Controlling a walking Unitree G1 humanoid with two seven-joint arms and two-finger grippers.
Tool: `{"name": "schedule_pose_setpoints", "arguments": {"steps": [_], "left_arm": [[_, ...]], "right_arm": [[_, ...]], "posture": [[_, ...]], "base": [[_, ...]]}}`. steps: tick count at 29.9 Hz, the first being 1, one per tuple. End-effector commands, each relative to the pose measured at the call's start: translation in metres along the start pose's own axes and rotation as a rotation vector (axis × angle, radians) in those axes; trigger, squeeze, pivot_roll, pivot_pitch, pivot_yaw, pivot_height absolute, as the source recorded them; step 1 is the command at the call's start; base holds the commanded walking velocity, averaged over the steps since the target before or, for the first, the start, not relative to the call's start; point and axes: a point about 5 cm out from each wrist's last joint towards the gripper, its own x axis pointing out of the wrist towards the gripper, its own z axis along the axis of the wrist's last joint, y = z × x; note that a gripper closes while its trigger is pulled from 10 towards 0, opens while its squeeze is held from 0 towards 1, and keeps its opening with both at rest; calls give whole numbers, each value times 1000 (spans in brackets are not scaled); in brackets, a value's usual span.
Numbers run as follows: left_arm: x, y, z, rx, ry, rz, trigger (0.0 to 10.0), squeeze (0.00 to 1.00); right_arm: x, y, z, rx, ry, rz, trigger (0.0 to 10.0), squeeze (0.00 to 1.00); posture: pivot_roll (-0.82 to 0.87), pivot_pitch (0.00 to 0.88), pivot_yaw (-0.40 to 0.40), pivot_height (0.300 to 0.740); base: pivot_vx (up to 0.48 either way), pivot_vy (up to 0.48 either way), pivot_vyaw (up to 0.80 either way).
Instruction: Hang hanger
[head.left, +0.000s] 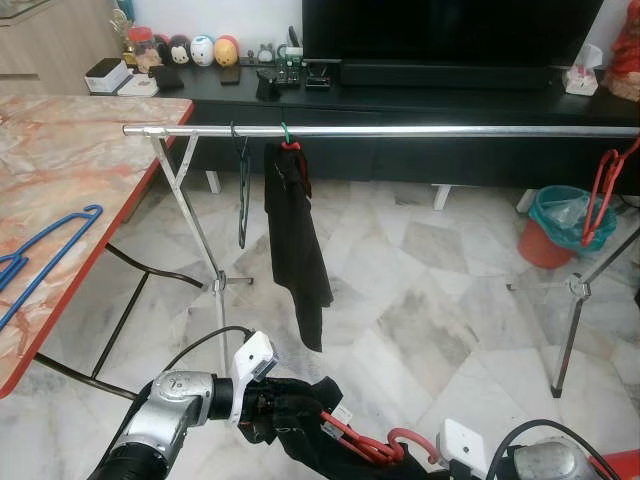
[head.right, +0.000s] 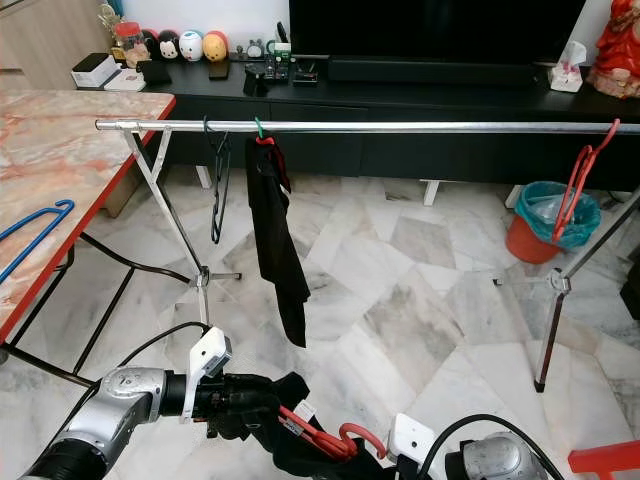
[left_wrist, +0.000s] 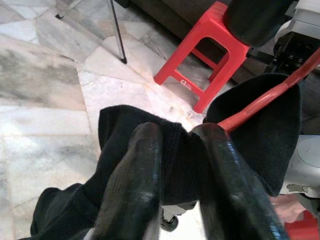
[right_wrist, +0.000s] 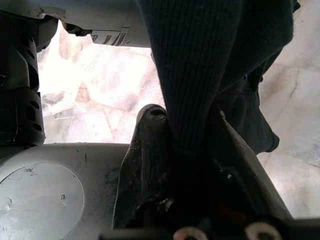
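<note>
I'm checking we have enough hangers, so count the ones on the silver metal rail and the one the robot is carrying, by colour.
Red wire hangers: 2 (at the rail's right end, in the black knit garment the robot holds)
Green-hooked hangers: 1 (under the black hanging garment)
Dark wire hangers: 1
Total: 4

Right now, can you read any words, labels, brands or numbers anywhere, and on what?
Nothing reads clearly.
Red plastic stool: small white mark on the seat's edge, too small to read.
White box on the black TV console: no legible print.
Tissue box: blurred.
</note>
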Motion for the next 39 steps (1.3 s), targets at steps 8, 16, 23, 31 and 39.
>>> {"name": "schedule_pose_setpoints", "arguments": {"steps": [8,16,23,31,39], "left_arm": [[-2,1,-4,0,21,15,0,0],[-3,4,14,-75,-127,4,0,0],[-5,5,23,-99,-190,-10,0,0],[0,-5,49,-99,-294,-108,0,0],[12,-17,57,-91,-295,-174,0,0]], "right_arm": [[-2,-3,9,-43,-23,-17,10000,0],[-2,-3,10,-48,-21,-16,10000,0],[-2,-3,10,-50,-19,-16,10000,0],[7,1,8,-81,37,33,10000,0],[12,2,13,-87,14,38,10000,0]], "posture": [[-31,58,12,740],[-30,56,11,740],[-28,55,10,740],[-21,54,7,740],[-21,54,10,740]], "base": [[0,0,0],[0,0,0],[0,0,0],[0,0,0],[0,0,0]]}}
